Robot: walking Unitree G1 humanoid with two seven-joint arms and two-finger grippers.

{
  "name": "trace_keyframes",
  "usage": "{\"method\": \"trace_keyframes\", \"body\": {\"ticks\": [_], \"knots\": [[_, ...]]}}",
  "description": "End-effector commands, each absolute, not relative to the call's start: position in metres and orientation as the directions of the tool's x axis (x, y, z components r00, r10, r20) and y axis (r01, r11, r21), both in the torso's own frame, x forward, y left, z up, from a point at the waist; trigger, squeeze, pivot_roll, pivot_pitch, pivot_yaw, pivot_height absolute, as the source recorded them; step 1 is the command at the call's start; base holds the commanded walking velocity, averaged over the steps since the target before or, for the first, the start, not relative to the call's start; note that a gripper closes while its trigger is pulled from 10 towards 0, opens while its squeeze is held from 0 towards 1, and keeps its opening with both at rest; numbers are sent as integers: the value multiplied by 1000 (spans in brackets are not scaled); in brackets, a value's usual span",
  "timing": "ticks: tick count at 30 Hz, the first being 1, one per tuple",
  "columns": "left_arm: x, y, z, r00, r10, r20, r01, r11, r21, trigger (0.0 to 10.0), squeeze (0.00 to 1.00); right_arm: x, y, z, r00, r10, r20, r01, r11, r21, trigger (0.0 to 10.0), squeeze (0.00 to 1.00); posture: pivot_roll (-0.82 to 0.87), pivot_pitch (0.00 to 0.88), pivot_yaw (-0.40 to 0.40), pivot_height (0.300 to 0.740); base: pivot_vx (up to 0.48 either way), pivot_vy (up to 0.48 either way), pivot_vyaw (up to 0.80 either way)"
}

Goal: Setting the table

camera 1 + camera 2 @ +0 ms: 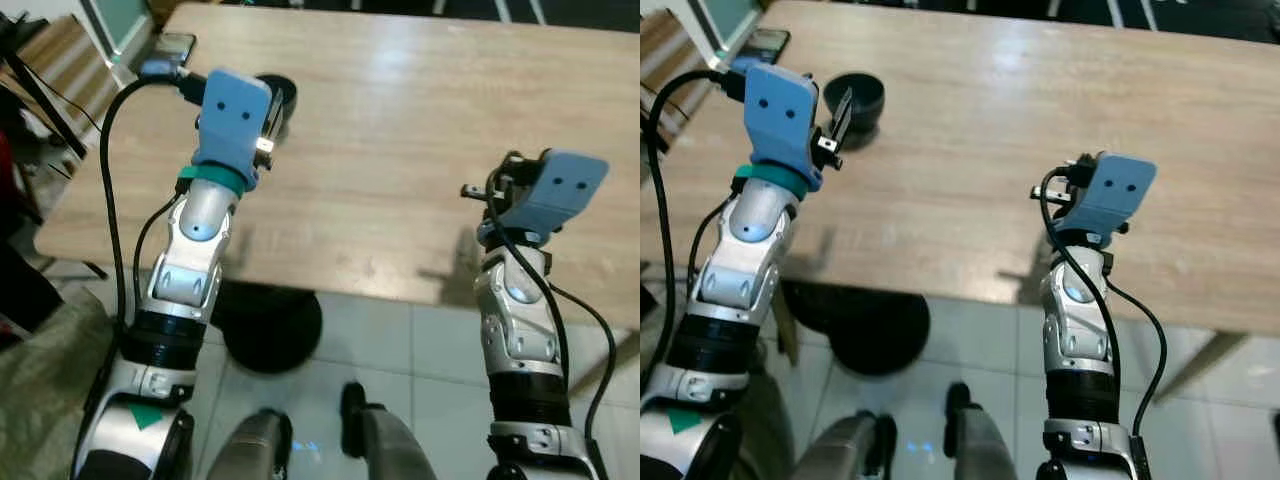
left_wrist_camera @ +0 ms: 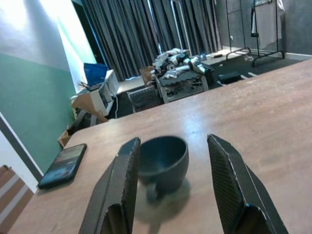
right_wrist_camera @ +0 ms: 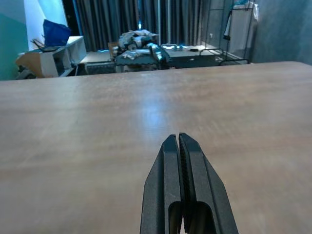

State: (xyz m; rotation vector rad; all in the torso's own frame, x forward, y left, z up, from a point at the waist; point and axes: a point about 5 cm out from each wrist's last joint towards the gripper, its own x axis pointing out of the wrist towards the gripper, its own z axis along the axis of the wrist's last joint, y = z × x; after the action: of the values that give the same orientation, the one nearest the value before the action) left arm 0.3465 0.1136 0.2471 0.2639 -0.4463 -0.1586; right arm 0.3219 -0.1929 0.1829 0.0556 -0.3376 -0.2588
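black phone (image 2: 63, 165) lying flat near table corner, dark curtains (image 2: 161, 29), clothes rack (image 2: 253, 29)

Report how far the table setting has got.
Done: one dark cup stands on the table, near a phone.
In hand: the left hand is open, the cup beyond its fingertips, not gripping. The right hand is shut, holding nothing.
Left: no other tableware is on the table.
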Motion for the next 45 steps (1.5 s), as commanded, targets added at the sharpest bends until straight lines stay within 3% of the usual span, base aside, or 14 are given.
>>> {"method": "trace_keyframes", "body": {"ticks": [1, 25, 45], "knots": [[347, 114, 243, 896, -209, 392, 98, 953, 285, 10000, 0, 321, -193, 181, 913, -263, 312, 244, 965, 100, 10000, 0, 103, 122, 68, 740, -334, 0, 0], [350, 113, 240, 897, -215, 386, 103, 951, 291, 10000, 0, 321, -200, 182, 906, -281, 317, 263, 960, 98, 10000, 0, 102, 97, 74, 740, -316, 0, 0], [354, 109, 241, 899, -205, 388, 106, 960, 260, 10000, 0, 320, -208, 185, 897, -296, 328, 283, 955, 87, 10000, 0, 81, 92, 69, 740, 0, 0, 0]]}}
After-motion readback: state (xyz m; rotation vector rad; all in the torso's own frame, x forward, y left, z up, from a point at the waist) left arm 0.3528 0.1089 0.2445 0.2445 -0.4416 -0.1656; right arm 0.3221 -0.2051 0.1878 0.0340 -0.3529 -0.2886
